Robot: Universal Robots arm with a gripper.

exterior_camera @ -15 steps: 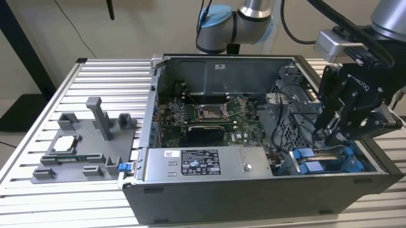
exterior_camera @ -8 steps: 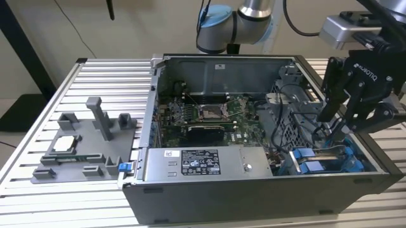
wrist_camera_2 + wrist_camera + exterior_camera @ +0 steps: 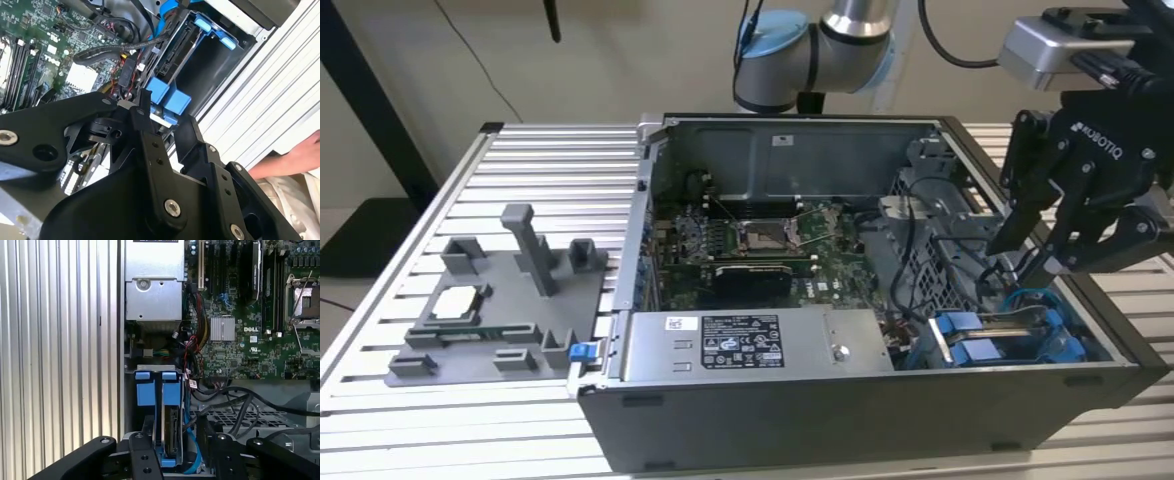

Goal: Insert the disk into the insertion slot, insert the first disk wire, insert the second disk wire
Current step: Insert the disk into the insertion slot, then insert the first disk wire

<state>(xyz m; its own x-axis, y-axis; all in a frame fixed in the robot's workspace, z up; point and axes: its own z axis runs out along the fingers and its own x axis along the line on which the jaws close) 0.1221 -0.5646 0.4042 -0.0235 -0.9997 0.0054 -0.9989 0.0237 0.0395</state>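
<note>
The computer case point(image 3: 854, 440) is sitting on the slatted table point(image 3: 547, 160). A fixture block point(image 3: 467, 340) is lying beside it toward the exterior view's left, with a processor chip point(image 3: 458, 303) resting on it. Inside the case, the power supply point(image 3: 747, 345) is lying along the near wall, with the motherboard point(image 3: 747, 240) behind it. The insertion slot point(image 3: 1014, 335) is occupying the near corner at the exterior view's right. The disk point(image 3: 172, 432) is sitting in it, and the gripper point(image 3: 1025, 255) is hanging just above, fingers apart.

Matte black gripper point(image 3: 1031, 250) with silver screws point(image 3: 172, 207) and white lettering point(image 3: 1097, 141); silver arm tube point(image 3: 854, 15), pale blue joint caps point(image 3: 763, 35), black cables point(image 3: 937, 42), grey camera box point(image 3: 1047, 45).
</note>
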